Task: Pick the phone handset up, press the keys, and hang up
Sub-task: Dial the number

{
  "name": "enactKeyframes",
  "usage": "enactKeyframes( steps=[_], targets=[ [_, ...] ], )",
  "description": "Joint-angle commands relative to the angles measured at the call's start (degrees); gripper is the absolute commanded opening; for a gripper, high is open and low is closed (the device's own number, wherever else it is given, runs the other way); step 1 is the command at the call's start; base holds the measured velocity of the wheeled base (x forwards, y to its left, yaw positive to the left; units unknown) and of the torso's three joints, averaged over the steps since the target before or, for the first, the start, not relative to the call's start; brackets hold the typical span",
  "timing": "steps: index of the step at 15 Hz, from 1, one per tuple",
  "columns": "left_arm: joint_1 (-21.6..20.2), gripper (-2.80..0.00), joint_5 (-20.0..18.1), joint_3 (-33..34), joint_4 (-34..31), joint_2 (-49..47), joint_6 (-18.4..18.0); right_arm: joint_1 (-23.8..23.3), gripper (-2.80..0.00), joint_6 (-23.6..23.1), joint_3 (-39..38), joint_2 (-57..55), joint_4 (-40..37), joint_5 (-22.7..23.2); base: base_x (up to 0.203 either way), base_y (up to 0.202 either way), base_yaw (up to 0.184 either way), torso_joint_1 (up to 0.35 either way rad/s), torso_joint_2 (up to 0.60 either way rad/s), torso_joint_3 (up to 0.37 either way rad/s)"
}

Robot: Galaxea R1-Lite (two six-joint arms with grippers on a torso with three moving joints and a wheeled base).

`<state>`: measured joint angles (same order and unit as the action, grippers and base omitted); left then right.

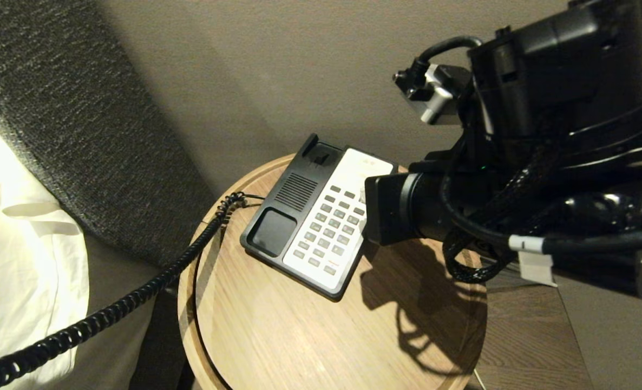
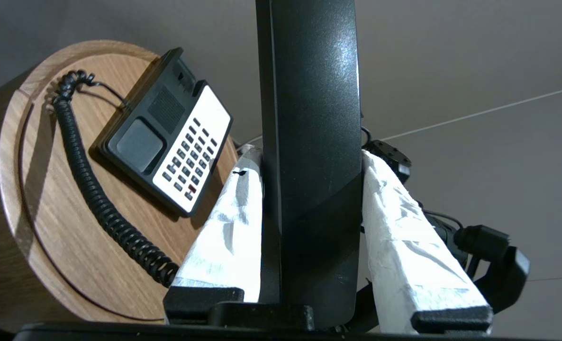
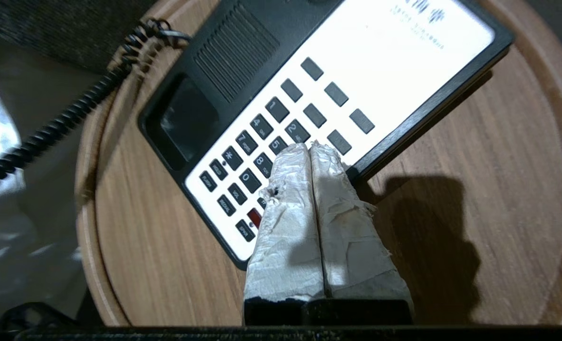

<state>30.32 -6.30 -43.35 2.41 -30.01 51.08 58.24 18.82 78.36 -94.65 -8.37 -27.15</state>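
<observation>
phone base: 1 | phone handset: 1 | coiled cord: 1 | round table: 1 | tools: 2

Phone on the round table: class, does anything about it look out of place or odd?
Yes. The phone base has an empty cradle: the phone handset is off it, clamped in the left gripper away from the table. The coiled cord trails over the table edge.

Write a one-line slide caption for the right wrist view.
Right gripper, tape-wrapped fingers shut, poised over the keys of the phone base on a round wooden table.
</observation>
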Motion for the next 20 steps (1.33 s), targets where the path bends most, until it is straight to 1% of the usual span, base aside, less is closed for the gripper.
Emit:
enactKeyframes(
  steps=[1, 5, 9, 11, 16, 20],
  targets=[
    [0.00, -2.80, -0.11, 0.28, 0.05, 0.15, 0.34, 0.48, -2.80, 0.07, 0.12, -2.46, 0.03, -0.70, 0.000, 0.000, 0.000, 0.000, 0.00, 0.000],
    [0.00, -2.80, -1.26, 0.72, 0.05, 0.66, 0.43, 0.48, -2.80, 0.07, -0.41, -3.25, -0.06, -1.33, 0.000, 0.000, 0.000, 0.000, 0.00, 0.000],
    [0.00, -2.80, -1.26, 1.69, 0.05, 1.10, 0.34, 0.48, -2.80, 0.16, -0.58, -4.55, 0.08, -1.33, 0.000, 0.000, 0.000, 0.000, 0.00, 0.000],
    [0.00, -2.80, -1.34, 1.78, 0.05, 1.54, 0.34, 0.40, -2.80, 1.63, -0.65, -4.93, 0.05, -2.09, 0.000, 0.000, 0.000, 0.000, 0.00, 0.000],
    [0.00, -2.80, -1.34, 1.95, 0.05, 1.62, 0.34, 0.19, -2.80, 1.88, -0.80, -5.15, 0.16, -2.95, 0.000, 0.000, 0.000, 0.000, 0.00, 0.000],
    [0.00, -2.80, -1.43, 2.04, 0.05, 1.89, 0.34, -0.40, -2.80, 3.06, -0.75, -6.07, 0.29, -4.14, 0.000, 0.000, 0.000, 0.000, 0.00, 0.000]
  ],
)
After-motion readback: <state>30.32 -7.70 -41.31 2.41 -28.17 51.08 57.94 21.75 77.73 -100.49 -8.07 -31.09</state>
